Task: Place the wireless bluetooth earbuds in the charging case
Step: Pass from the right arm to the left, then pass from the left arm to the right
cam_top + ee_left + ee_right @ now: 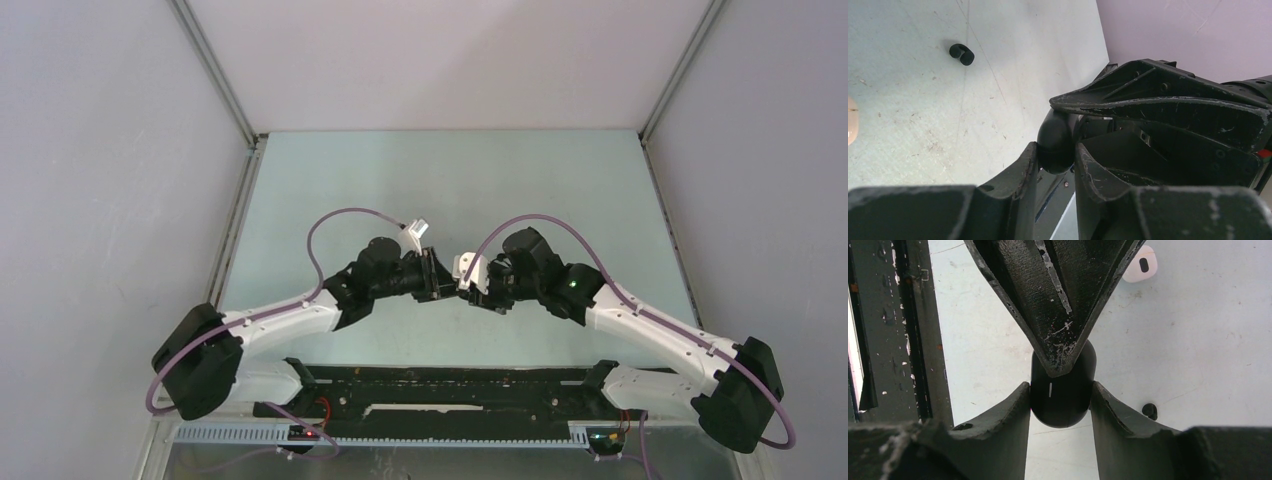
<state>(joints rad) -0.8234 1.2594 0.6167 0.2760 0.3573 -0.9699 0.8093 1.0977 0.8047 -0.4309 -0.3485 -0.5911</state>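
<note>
Two robot arms meet tip to tip above a pale, scuffed bench [908, 100]. The right end effector [1059, 388] grips a black charging case [1063, 407], with one finger pressed against each side. The case is rounded and glossy, with a thin white mark on its face. The left end effector [1056, 150] reaches in from the opposite side and is closed on the far end of the same case (in the right wrist view its fingertips meet in a point over it). So the case sits between the two end effectors, held by both. A black earbud [962, 54] lies on the bench ahead and to the left of the left end effector, well apart from it. A white rounded item [1140, 264] with a dark oval slot lies on the bench beyond the right end effector.
</note>
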